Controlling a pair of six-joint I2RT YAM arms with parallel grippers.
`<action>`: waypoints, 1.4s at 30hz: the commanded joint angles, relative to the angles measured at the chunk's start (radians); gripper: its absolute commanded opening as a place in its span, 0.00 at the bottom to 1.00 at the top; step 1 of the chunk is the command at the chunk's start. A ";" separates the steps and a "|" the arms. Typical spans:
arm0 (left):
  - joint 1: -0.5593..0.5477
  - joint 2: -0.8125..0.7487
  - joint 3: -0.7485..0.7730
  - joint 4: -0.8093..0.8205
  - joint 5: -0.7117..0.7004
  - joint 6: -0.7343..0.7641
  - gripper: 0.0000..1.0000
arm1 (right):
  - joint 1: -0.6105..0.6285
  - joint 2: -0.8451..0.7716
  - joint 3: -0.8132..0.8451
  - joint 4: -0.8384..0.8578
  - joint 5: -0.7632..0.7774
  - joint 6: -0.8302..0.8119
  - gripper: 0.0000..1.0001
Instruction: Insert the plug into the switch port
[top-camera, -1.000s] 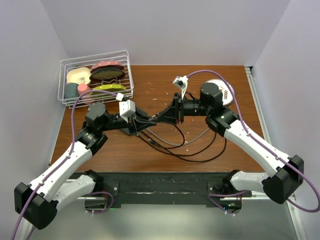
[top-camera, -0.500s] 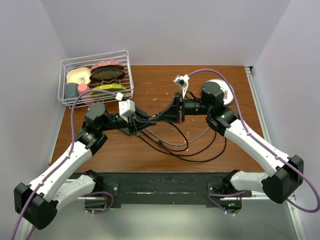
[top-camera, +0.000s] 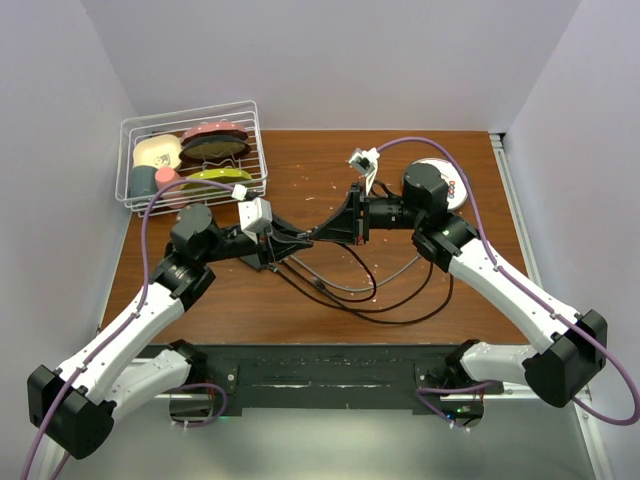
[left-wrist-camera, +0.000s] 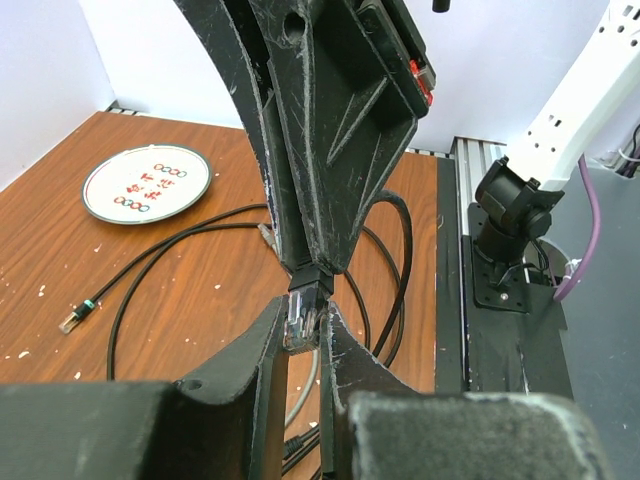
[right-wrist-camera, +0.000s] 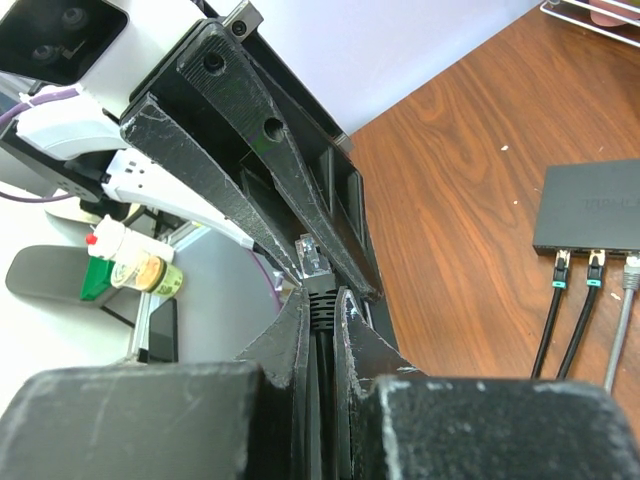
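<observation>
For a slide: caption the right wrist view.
Right gripper and left gripper both pinch the plug; the switch beyond holds three cables.

Plug (left-wrist-camera: 303, 318) between left gripper (left-wrist-camera: 305, 332) and right gripper (right-wrist-camera: 320, 310), above looped cables (top-camera: 385, 300) mid-table, wire basket (top-camera: 187, 112) far left, disc (left-wrist-camera: 146, 184) far right on table (top-camera: 300, 170)

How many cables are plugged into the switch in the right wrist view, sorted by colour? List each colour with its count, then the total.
Black cables: 2
Grey cable: 1
Total plugged into the switch: 3
</observation>
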 joint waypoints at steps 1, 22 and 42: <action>0.005 -0.003 0.039 -0.008 -0.074 0.031 0.00 | -0.001 -0.002 0.002 0.029 -0.045 0.025 0.18; 0.005 -0.011 0.039 -0.005 -0.075 0.025 0.00 | -0.002 0.011 -0.010 0.070 -0.100 0.050 0.31; 0.005 0.004 0.042 0.010 -0.054 0.015 0.00 | -0.002 0.028 0.000 0.066 -0.131 0.039 0.00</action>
